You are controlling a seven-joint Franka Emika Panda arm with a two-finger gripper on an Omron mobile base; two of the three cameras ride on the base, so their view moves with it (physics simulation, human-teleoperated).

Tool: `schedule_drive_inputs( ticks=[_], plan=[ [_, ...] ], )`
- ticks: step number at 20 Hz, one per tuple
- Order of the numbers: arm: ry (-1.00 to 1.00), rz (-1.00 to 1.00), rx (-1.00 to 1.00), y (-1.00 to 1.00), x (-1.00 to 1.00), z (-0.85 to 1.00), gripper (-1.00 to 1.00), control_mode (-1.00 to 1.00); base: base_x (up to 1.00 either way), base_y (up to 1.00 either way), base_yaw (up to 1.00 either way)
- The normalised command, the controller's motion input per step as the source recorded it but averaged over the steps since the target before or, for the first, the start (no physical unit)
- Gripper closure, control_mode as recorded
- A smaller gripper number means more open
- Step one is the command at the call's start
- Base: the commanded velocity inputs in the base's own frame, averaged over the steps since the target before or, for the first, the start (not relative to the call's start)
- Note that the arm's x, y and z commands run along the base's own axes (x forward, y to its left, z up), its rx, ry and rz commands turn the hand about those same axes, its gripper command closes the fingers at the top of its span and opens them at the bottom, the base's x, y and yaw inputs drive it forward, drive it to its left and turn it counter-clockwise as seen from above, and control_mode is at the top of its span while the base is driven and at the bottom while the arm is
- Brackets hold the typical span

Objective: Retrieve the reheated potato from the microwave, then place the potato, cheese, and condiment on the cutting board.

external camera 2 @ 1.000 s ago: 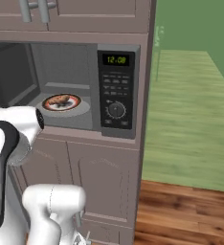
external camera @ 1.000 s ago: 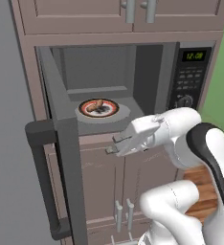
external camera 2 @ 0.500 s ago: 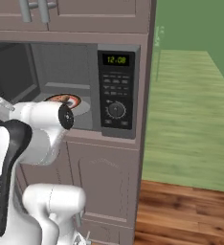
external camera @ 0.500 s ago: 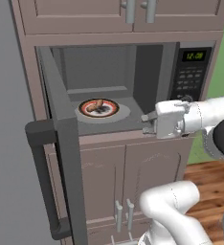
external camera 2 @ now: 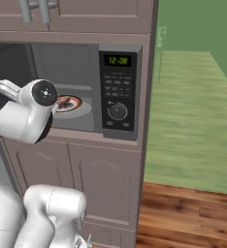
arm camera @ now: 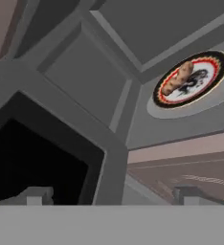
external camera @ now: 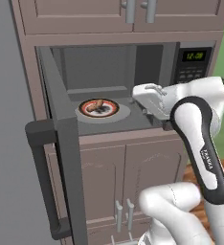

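**Potato on its plate, hand at the oven mouth**

The microwave [external camera: 133, 81] sits built into brown cabinetry, its door [external camera: 61, 143] swung wide open to the left, the dark bar handle [external camera: 42, 182] facing outward. The keypad panel [external camera 2: 118, 92] with green clock digits and a round knob stands to the right of the cavity.

The white arm [external camera: 200, 139] rises from below and bends toward the opening. Its gripper [external camera: 150, 98] is in front of the oven's opening, still outside the cavity, pointing inward and leftward.

Inside, a round plate [external camera: 98, 108] with a dark-and-red rim rests on the grey turntable [external camera: 121, 114]. The potato [external camera: 97, 103] lies on the plate, a small brown oblong.

In the hand view the plate [arm camera: 212, 76] and potato [arm camera: 177, 77] appear at the upper right, well apart from the finger tips [arm camera: 35, 195] at the bottom edge. The jaws stand wide apart with nothing between them. The potato lies ahead of them and off to one side, not in line with the gap, untouched.
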Motion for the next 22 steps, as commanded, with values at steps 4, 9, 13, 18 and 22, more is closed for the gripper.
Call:
schedule_drive_inputs(
  ticks=[4, 9, 13, 18, 22],
  plan=[
    [0.0, -0.3, -0.25, 0.0, 0.78, -0.07, -1.0, -1.0, 0.0, 0.0, 0.0],
    [0.0, -0.24, -0.2, 0.16, 0.59, -0.32, -1.0, -1.0, 0.0, 0.0, 0.0],
    [0.06, -0.18, -0.1, 0.21, 0.75, -0.22, -1.0, -1.0, 0.0, 0.0, 0.0],
    [0.15, -0.12, -0.03, 0.18, 0.79, -0.06, -1.0, -1.0, 0.0, 0.0, 0.0],
    [0.19, -0.08, 0.0, 0.17, 0.57, -0.16, -1.0, -1.0, 0.0, 0.0, 0.0]
  ],
)
